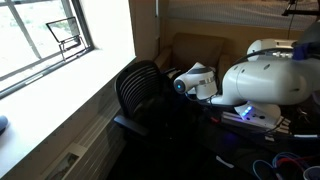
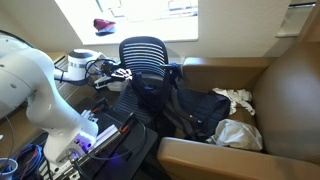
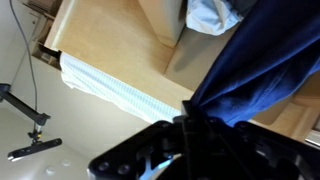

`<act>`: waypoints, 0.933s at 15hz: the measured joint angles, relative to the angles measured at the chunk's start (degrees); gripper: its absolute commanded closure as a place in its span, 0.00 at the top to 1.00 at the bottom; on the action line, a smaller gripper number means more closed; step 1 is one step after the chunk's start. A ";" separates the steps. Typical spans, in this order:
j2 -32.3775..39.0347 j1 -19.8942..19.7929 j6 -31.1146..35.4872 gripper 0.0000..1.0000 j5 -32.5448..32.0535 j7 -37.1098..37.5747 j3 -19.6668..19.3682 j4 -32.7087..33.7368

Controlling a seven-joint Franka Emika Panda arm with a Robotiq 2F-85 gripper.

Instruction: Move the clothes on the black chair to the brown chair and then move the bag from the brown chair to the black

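Note:
My gripper (image 3: 187, 120) is shut on dark blue fabric of the bag (image 3: 255, 60), which stretches up and to the right in the wrist view. In an exterior view the gripper (image 2: 124, 73) is beside the black chair (image 2: 145, 55), at its armrest. The dark bag (image 2: 195, 112) sprawls from the brown chair's (image 2: 290, 90) seat towards the black chair. The whitish clothes (image 2: 238, 100) lie on the brown chair behind the bag and also show as clothes (image 3: 208, 14) in the wrist view. In an exterior view the gripper (image 1: 181, 86) is on the side of the black chair (image 1: 140, 90) away from the brown chair (image 1: 195, 50).
A window (image 1: 45, 40) with a deep sill runs beside the black chair. A red object (image 2: 103, 25) lies on the sill. The white robot arm (image 2: 30, 75) and its base (image 2: 85, 140) stand next to cables (image 2: 25, 160) on the black table.

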 measured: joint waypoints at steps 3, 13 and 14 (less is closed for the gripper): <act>-3.84 -0.18 -0.12 0.01 1.34 -0.08 -4.75 -7.41; -5.94 -13.60 -3.84 0.01 5.66 1.43 -4.88 -4.00; -6.01 -14.07 -5.36 0.01 6.08 1.76 -5.72 -3.32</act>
